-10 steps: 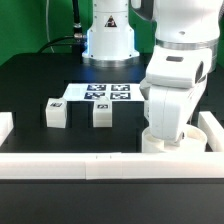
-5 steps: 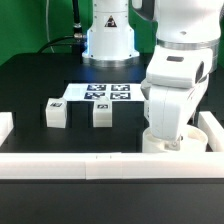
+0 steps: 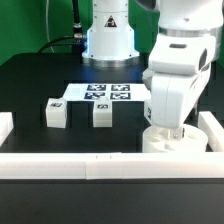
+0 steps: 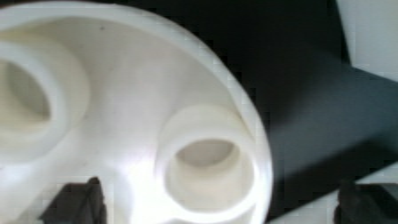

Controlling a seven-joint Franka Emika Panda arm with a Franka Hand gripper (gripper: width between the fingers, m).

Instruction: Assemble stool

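A matt black tabletop (image 3: 30, 85) is fenced by white rails (image 3: 60, 162) along its near edge and both side edges. A green backdrop (image 3: 30, 25) and the robot's white base (image 3: 108, 38) stand behind the far edge. The marker board (image 3: 100, 92) lies flat mid-table, with one block leg (image 3: 55, 112) and a second block leg (image 3: 102, 114) just nearer. The seat disc (image 3: 165, 141) lies in the near corner at the exterior view's right, mostly in view below the arm (image 3: 178, 75). In the wrist view one socket (image 4: 210, 160) shows whole and another is cut off. The gripper (image 4: 228, 203) stands spread wide, clamping nothing. Its dark fingertips (image 4: 80, 200) are blurred and cropped, one over the disc and one over a white rail.
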